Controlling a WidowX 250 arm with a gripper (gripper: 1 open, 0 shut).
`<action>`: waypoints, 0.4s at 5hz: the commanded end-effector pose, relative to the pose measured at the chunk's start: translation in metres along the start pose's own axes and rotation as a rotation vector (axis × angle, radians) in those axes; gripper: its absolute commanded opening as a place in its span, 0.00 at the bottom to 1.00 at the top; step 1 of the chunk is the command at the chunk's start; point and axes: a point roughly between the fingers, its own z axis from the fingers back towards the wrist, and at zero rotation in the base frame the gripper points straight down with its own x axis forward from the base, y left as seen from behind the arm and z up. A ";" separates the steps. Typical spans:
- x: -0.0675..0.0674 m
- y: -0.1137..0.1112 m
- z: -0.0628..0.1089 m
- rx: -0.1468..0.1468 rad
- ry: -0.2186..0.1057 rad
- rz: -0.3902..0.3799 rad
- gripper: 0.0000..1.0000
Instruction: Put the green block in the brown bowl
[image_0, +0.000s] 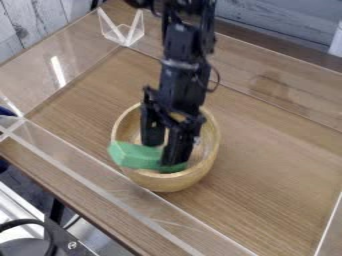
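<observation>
1 green block (131, 154) (in 1 brown bowl (198, 170))

The robot's arm (186, 40) is black throughout — a slim column of stacked, boxy matte segments with slightly glossy edges where the light catches them. It ends in a black two-fingered gripper (170, 150) whose long, flat, straight fingers (151, 128) are as dark as the rest. The picture is too soft to show markings.
</observation>
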 end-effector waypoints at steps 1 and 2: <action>-0.002 0.002 0.036 0.059 -0.177 -0.028 1.00; -0.015 -0.005 0.059 0.045 -0.224 -0.030 1.00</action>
